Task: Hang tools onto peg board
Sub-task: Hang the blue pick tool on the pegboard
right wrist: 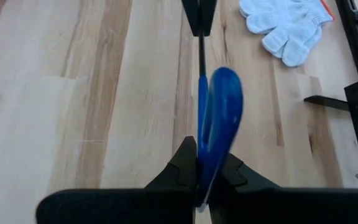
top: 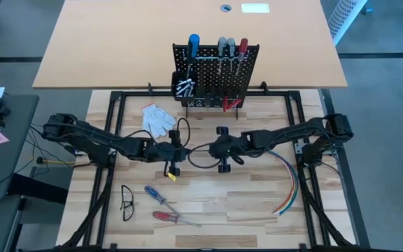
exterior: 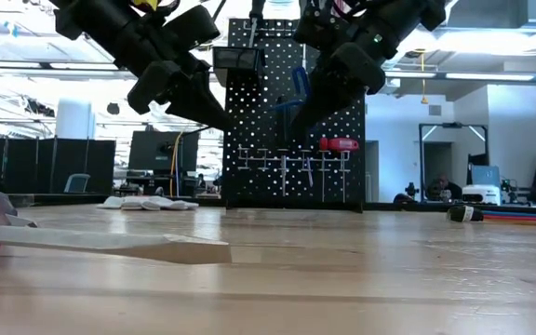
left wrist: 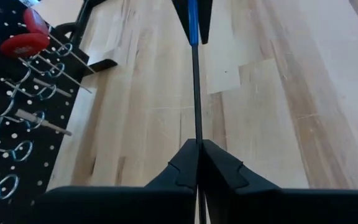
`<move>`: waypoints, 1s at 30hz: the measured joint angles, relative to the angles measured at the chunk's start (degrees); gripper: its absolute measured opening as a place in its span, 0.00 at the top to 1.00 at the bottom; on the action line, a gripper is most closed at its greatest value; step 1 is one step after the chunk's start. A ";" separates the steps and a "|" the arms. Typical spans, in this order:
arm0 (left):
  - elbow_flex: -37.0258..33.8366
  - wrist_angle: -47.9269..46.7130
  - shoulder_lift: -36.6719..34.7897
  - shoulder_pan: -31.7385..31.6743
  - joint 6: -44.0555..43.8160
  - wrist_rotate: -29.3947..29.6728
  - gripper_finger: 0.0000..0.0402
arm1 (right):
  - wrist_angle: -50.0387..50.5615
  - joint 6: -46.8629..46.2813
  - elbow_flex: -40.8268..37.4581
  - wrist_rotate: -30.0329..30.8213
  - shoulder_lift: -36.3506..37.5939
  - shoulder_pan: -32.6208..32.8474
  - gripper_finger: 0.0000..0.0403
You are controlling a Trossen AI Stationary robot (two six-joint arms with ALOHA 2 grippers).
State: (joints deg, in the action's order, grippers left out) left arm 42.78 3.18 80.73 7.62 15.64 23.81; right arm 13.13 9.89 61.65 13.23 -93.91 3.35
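A blue T-handle key (right wrist: 219,112) with a thin dark shaft (left wrist: 197,93) hangs above the table's middle, between my two grippers. My left gripper (left wrist: 198,146) comes from the table's left and is shut on the shaft. My right gripper (right wrist: 202,152) comes from the right and is shut on the blue handle. In the high view they face each other, left gripper (top: 177,149) and right gripper (top: 215,148). The peg board (top: 215,70) stands upright at the far side and carries blue, grey and red screwdrivers and red pliers (top: 231,103). My left gripper pinches the key's thin shaft (left wrist: 197,134) at its free end between its two fingers. It comes from the table's left, slanting a little down, and the fingers lie along the shaft. The shaft runs straight away to the other gripper, clear of the table. My right gripper pinches the key's blue handle (right wrist: 211,163) between its two fingers, slanting down from the table's right. The shaft (right wrist: 201,56) points away from the fingers toward the left gripper. The key is lifted clear of the table.
A white glove (top: 158,117) lies left of the peg board. A blue-handled screwdriver (top: 152,194), a red-handled one (top: 166,217) and black-framed glasses (top: 126,201) lie near the front left. Coloured cables (top: 289,185) curve at the right. A black frame (top: 110,140) borders the work area.
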 joint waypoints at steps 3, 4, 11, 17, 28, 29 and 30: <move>0.00 -0.11 0.00 0.02 -0.18 0.86 0.99 | -0.08 0.02 -0.02 0.00 0.00 0.03 0.96; 0.00 -0.11 0.00 0.02 -0.26 1.47 0.99 | -0.13 0.01 -0.01 0.01 0.00 0.01 0.95; -1.18 1.57 0.00 0.04 -0.42 1.80 1.00 | -0.20 0.26 0.00 0.01 0.17 0.01 0.85; -9.52 16.32 -0.13 -0.06 -2.87 1.96 1.00 | 4.88 0.29 -0.30 0.04 5.19 0.01 0.83; -22.38 51.04 -0.13 -0.10 -3.54 0.34 1.00 | -24.73 1.46 -22.73 -0.11 18.38 -2.36 0.82; -23.08 53.84 -0.13 -0.11 -3.55 -0.10 1.00 | -29.56 0.96 -25.38 -1.15 18.69 -2.73 0.82; -23.63 56.44 -0.13 -0.11 -3.54 -0.45 1.00 | -34.35 0.55 -27.64 -2.52 18.68 -3.15 0.82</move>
State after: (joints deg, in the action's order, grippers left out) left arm 19.15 59.62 80.60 7.51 12.10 23.36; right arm -21.23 10.44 34.00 10.72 -75.23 0.20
